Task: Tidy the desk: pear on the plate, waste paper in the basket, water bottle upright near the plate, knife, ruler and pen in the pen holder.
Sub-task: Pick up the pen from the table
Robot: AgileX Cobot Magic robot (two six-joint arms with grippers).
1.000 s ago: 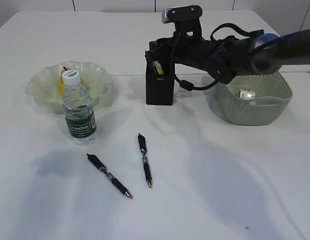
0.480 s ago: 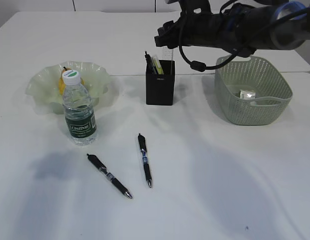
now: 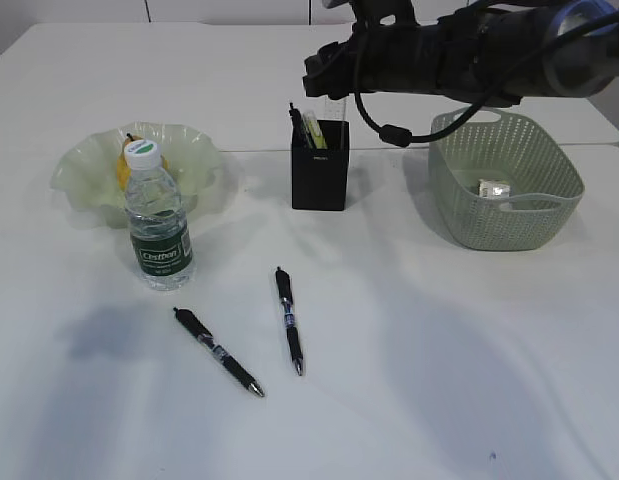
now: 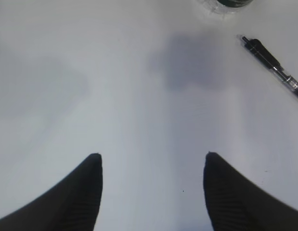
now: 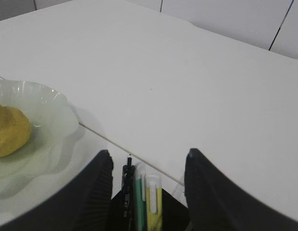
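Note:
The yellow pear point(image 3: 127, 165) lies on the pale green plate point(image 3: 194, 160), and the water bottle point(image 3: 157, 220) stands upright just in front of it. The black pen holder point(image 3: 320, 170) holds a black pen point(image 5: 127, 192), a green stick and a yellow one point(image 5: 154, 202); I cannot tell which is the knife. A clear ruler point(image 3: 336, 106) seems to stick out of it. Two black pens point(image 3: 218, 351) point(image 3: 289, 320) lie on the table. My right gripper point(image 3: 324, 78) hangs open and empty above the holder. My left gripper point(image 4: 151, 159) is open over bare table.
The green basket point(image 3: 549, 215) at the right holds a crumpled piece of waste paper point(image 3: 495, 187). My right arm stretches over the basket's back edge. In the left wrist view one pen point(image 4: 274, 67) lies at the upper right and the bottle's base point(image 4: 226, 4) shows at the top edge.
My right gripper has risen from the pen holder's mouth to well above it, open. The left gripper, the pens and the bottle have not moved.

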